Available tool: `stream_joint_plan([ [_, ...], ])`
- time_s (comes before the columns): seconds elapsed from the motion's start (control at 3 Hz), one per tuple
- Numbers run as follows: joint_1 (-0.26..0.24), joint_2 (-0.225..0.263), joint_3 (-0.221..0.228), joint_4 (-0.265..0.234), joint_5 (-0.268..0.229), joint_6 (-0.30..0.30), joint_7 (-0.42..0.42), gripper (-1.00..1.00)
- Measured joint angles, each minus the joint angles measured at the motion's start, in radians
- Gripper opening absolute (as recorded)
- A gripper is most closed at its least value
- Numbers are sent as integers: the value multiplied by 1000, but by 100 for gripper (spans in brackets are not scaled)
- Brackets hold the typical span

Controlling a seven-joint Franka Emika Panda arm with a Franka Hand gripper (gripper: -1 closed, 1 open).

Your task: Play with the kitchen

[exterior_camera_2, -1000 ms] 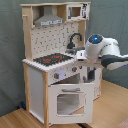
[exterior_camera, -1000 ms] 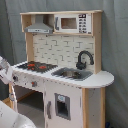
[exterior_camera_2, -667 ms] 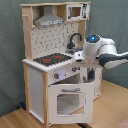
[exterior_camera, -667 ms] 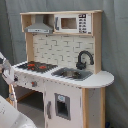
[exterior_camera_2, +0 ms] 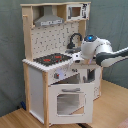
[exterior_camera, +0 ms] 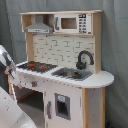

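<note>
one arm [exterior_camera_2: 102,51] beside kitchen [exterior_camera: 65,75]

The kitchen [exterior_camera: 62,75] stands on the floor before a curtain [exterior_camera: 116,50]. In the first exterior view, the hob [exterior_camera: 37,66] lies on the counter at the first exterior view's left, the sink [exterior_camera: 71,74] beside it at right, the faucet [exterior_camera: 84,59] behind the sink. The hood [exterior_camera: 40,26] hangs above the hob, a microwave [exterior_camera: 73,23] beside it. In the second exterior view, the oven door [exterior_camera_2: 70,102] sits below the hob, and the robot arm [exterior_camera_2: 102,51] reaches in from the second exterior view's right, over the counter.

The robot arm [exterior_camera_2: 102,51] is showing glossy white rounded shells joined by a black band, and a small blue light is glowing at twelve o'clock on its rounded joint.
</note>
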Motion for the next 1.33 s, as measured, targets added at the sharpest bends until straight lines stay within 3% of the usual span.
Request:
stream_joint_plan([
  [0.67, -11, 130, 6, -61, 0, 122, -114, 100],
  [1.33, -37, 269, 7, -98, -2, 132, -203, 100],
])
